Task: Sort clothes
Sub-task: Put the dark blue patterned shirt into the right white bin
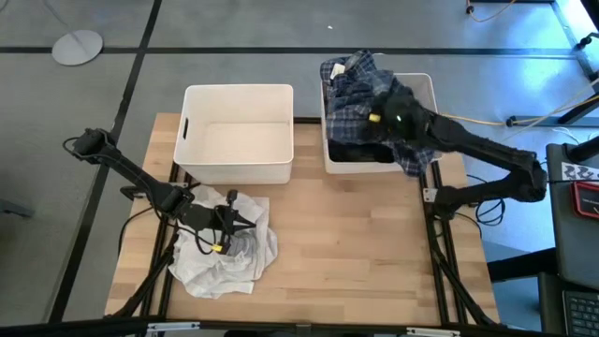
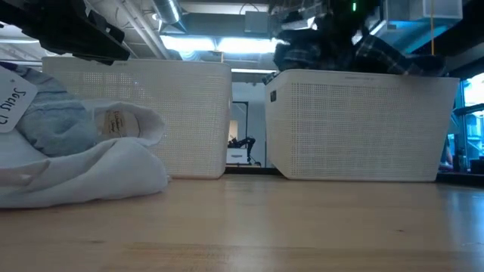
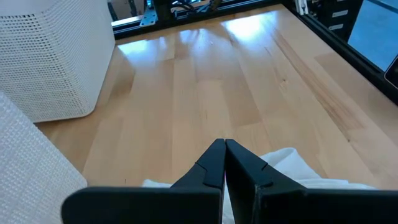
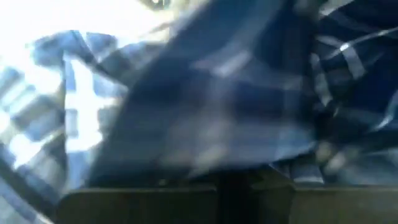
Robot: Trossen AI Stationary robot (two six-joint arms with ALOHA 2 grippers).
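Observation:
A pile of white and pale grey-blue garments (image 1: 225,257) lies on the table's near left; it also shows in the low view (image 2: 83,170). My left gripper (image 1: 255,223) hovers shut just above the pile, its fingertips (image 3: 224,146) closed together with white cloth (image 3: 289,165) below them. A navy-and-white plaid shirt (image 1: 354,80) is heaped over dark garments (image 1: 360,150) in the right bin (image 1: 426,89). My right gripper (image 1: 379,103) is at the shirt over that bin. The plaid cloth (image 4: 217,93) fills its wrist view.
A white bin (image 1: 239,91) with nothing showing inside stands at the far left, beside the right bin; both show as mesh-walled boxes in the low view (image 2: 151,113). Bare wooden tabletop (image 1: 365,243) stretches across the middle and near right.

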